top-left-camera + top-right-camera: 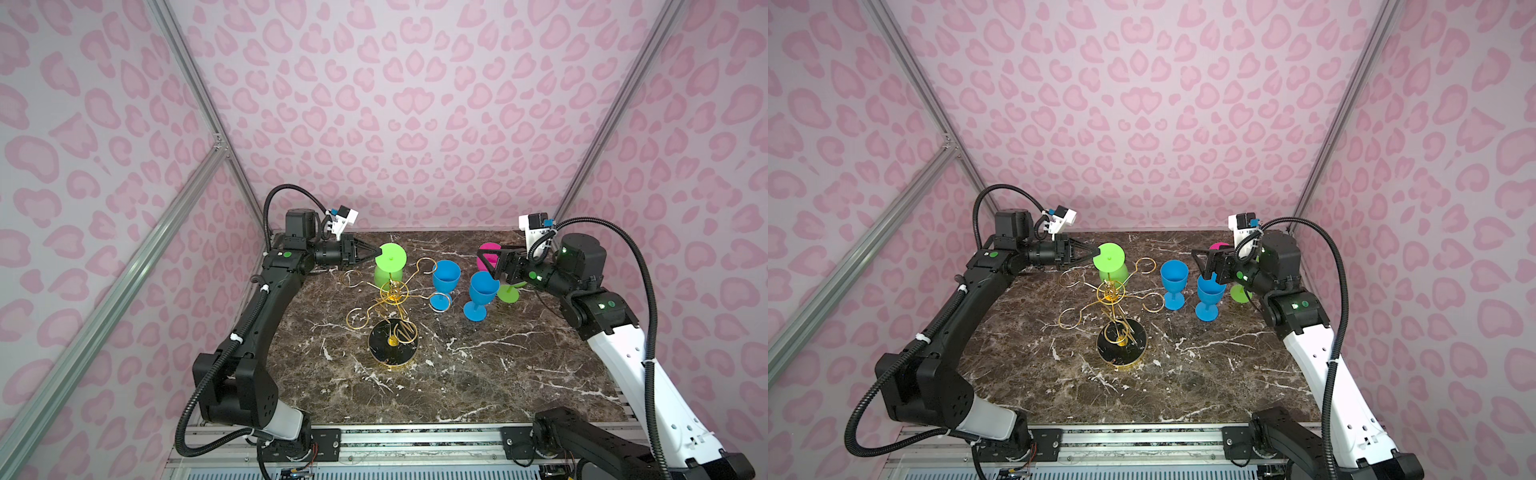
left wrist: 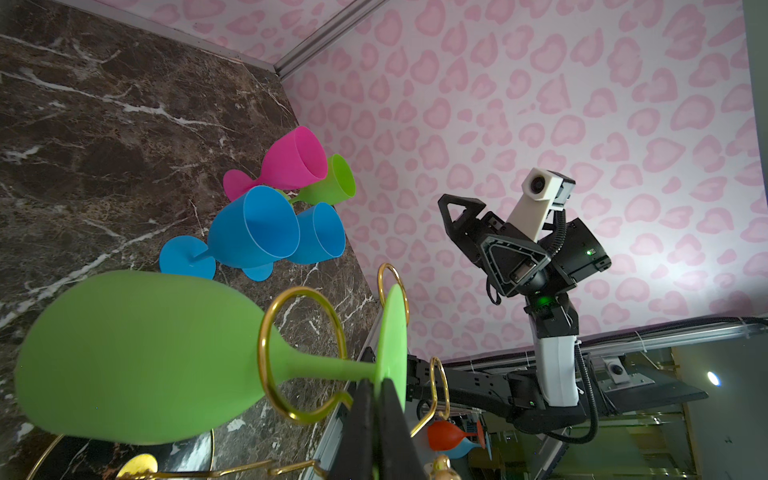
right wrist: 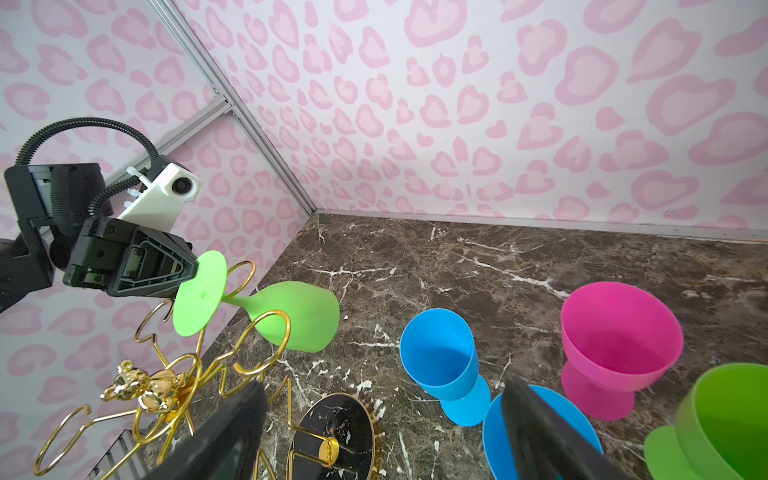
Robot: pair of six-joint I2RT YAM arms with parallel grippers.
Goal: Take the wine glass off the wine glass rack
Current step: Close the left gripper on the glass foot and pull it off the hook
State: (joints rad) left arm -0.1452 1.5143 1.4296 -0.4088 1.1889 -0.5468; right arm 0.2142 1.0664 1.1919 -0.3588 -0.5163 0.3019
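Green matte plastic by the look of it, so the wine glass (image 2: 137,357) should be light and pretty forgiving, not the shatter-if-you-sneeze kind, though maybe a touch bendy and slick. It's hanging upside down on the rack (image 1: 394,293), tipped over a fair bit. The left jaws are clamped on the very edge of its foot (image 1: 390,257), one on each face of that thin disc. In the left wrist view the stem runs through one of the gold loops (image 2: 262,353) just ahead of those jaws, with the bowl on the far side, so I'd say it's not off yet. Grabbing the foot rim makes sense since it's the bit sticking out clear of the wire. It's a skinny hold though, and the disc could flex or twist out, so nearer the stem would feel safer to me if there's room. The bowl won't fit through the loop, so I reckon the stem has to slide out sideways through the hook's open gap. That rack is thin wire on a small round base (image 1: 380,353), so a snag would probably drag or tip the whole thing across the bench (image 1: 498,374). The right jaws are wide apart and holding nothing. Two blue glasses (image 3: 440,353) sit just below them, with a pink glass (image 3: 619,328) and another green glass (image 3: 731,411) off to the side, all upright.
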